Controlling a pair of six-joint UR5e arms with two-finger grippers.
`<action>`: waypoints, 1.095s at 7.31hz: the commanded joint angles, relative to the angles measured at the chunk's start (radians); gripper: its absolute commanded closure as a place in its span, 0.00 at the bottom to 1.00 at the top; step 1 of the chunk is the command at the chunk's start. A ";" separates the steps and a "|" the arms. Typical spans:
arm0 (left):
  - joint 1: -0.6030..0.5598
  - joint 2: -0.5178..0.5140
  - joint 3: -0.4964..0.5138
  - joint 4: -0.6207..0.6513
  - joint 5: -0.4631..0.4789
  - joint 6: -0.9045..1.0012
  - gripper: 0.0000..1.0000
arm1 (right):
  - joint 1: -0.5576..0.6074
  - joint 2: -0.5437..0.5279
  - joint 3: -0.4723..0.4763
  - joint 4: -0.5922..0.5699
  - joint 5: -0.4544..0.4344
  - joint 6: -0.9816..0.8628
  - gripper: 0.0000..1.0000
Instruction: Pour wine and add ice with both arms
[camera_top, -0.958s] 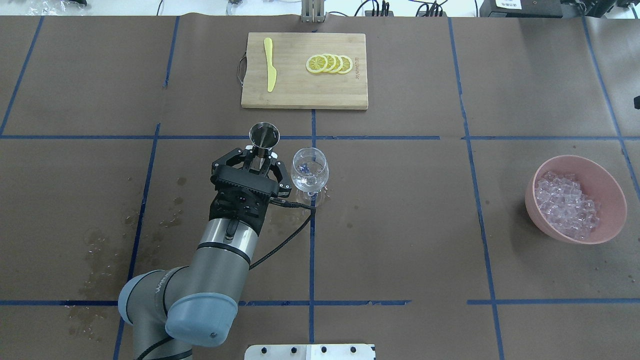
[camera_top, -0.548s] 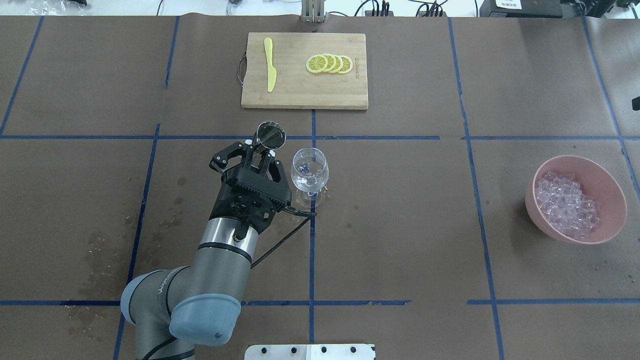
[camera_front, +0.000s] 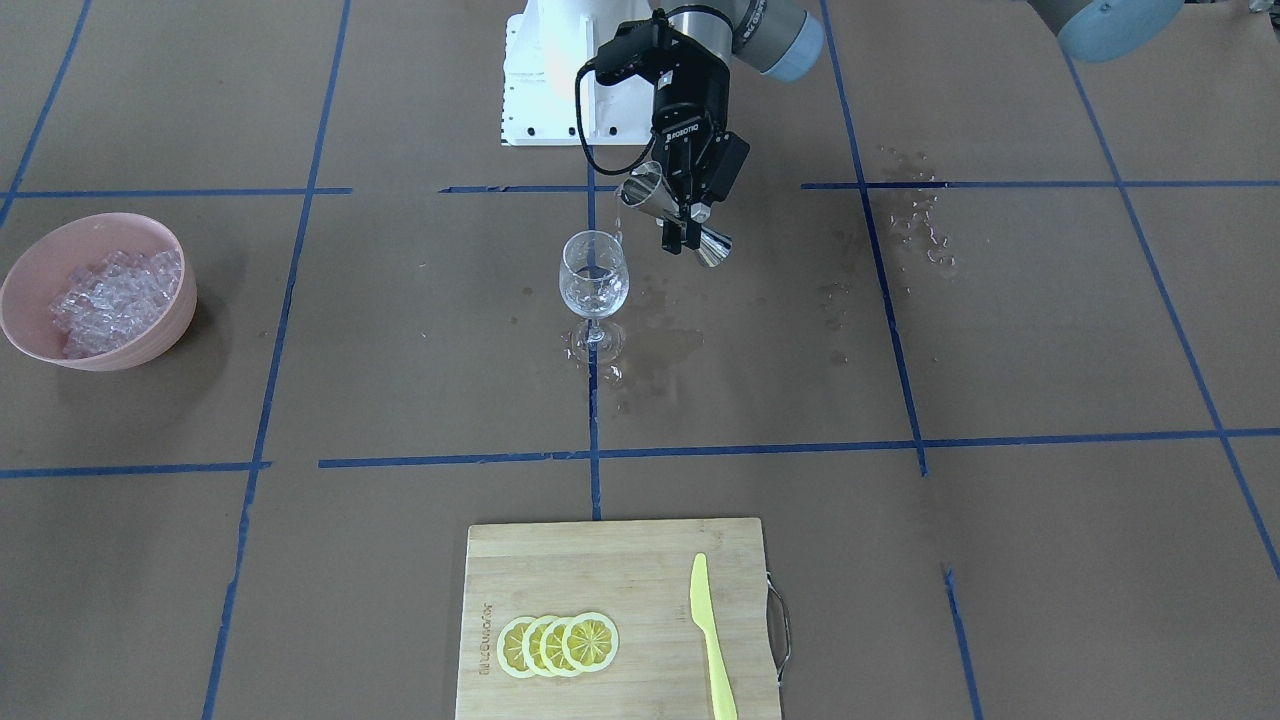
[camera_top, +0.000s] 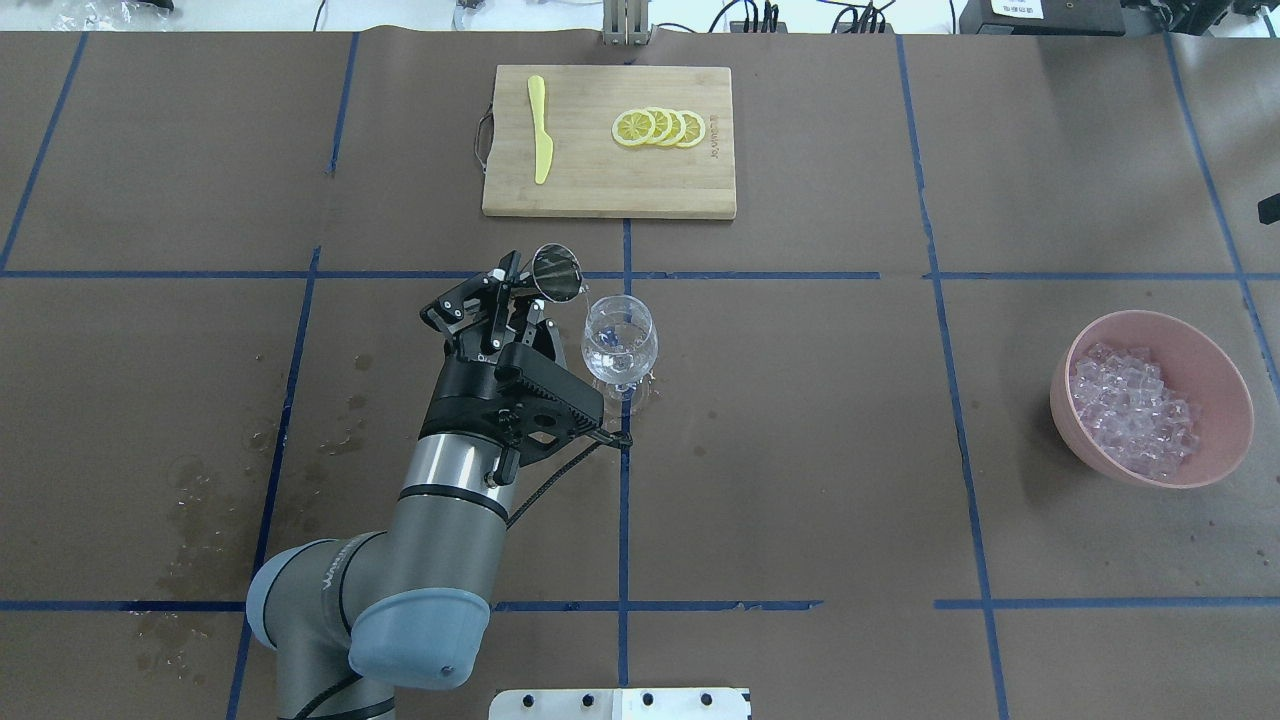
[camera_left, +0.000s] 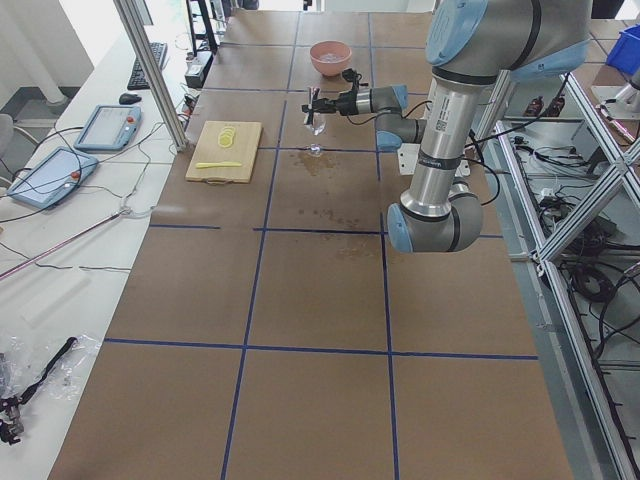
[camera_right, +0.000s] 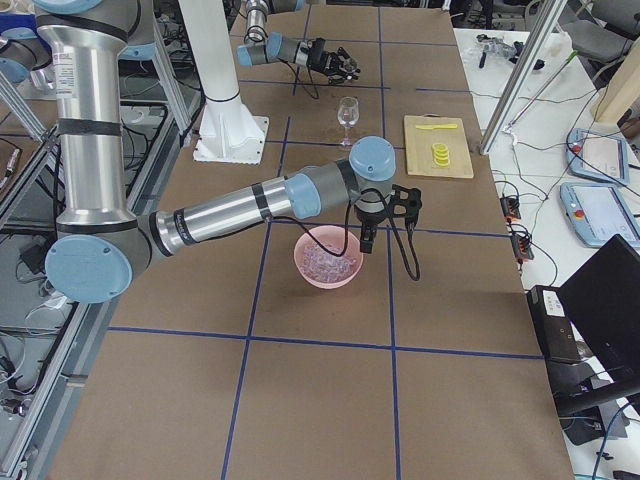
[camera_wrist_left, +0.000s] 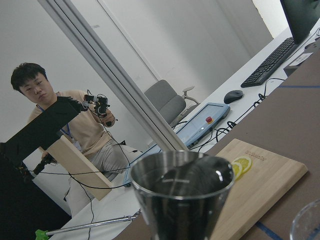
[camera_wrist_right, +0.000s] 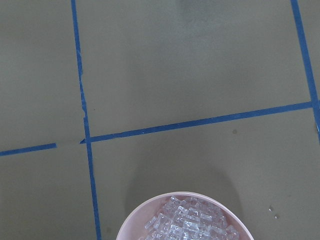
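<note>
My left gripper is shut on a steel jigger and tips its mouth toward the rim of the clear wine glass, which stands just to its right. In the front view the tilted jigger hangs above and beside the glass. The left wrist view shows a little clear wine inside the jigger. Ice cubes fill a pink bowl at the right. My right gripper hovers over that bowl; it is open. Its wrist view shows the ice below.
A bamboo cutting board at the far middle holds lemon slices and a yellow knife. Wet spots mark the brown paper around the glass and to my left. The white base block is at the near edge.
My left wrist has rolled, tipping the jigger from upright toward the glass and carrying its mouth right, close to the rim. The glass and bowl have not moved.
</note>
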 joint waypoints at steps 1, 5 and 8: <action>0.000 -0.026 0.004 0.083 0.004 0.041 1.00 | -0.005 -0.001 -0.002 0.000 0.000 0.000 0.00; -0.002 -0.045 0.003 0.163 0.030 0.167 1.00 | -0.007 -0.001 -0.003 0.000 0.000 0.002 0.00; -0.003 -0.048 0.001 0.163 0.032 0.296 1.00 | -0.008 -0.001 -0.003 -0.001 0.000 0.000 0.00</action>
